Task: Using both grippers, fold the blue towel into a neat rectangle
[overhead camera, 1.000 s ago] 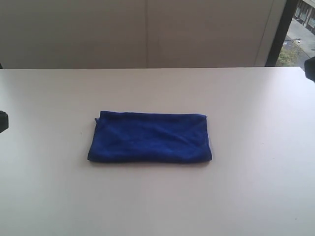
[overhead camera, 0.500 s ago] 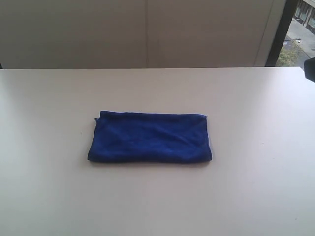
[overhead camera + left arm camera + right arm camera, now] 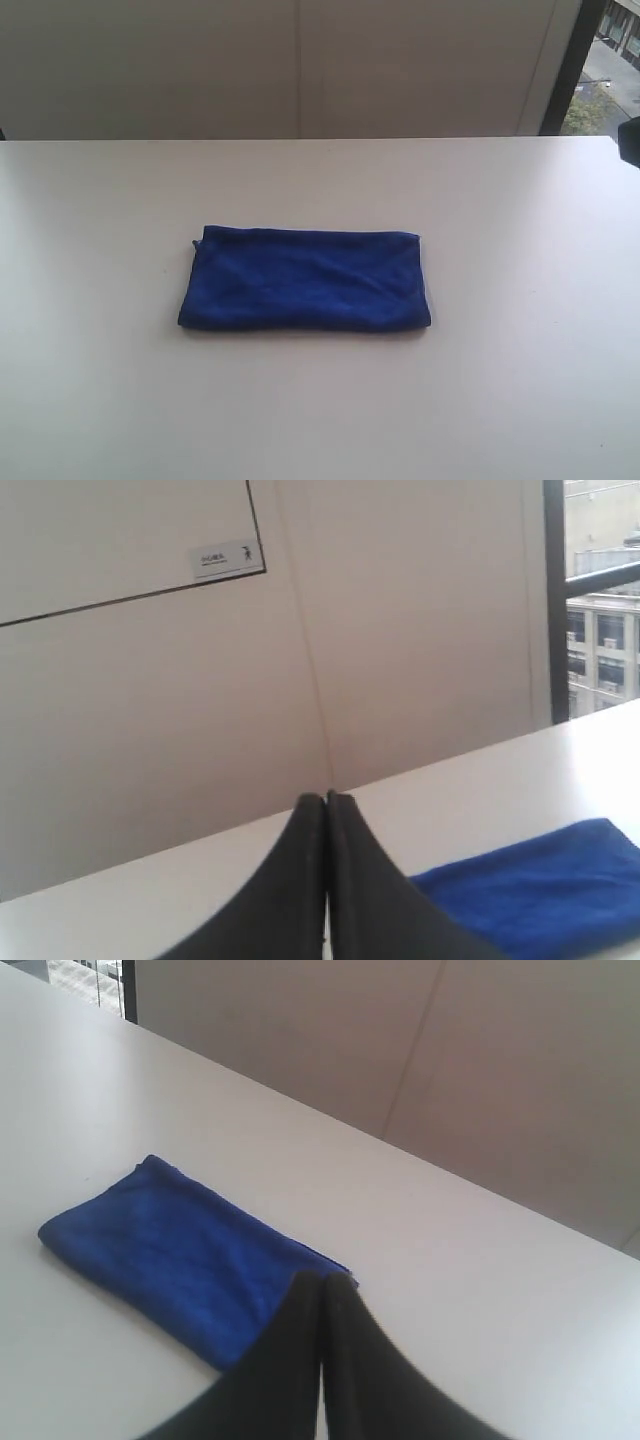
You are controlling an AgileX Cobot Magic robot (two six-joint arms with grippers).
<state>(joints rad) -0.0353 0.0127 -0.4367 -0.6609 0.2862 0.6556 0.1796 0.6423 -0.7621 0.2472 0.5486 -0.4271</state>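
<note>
Blue towel — long axis left-to-right, seemingly flat

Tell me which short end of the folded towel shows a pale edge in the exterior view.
The right-hand end of the blue towel: a thin white sliver runs along it; the left end is solid blue.
</note>
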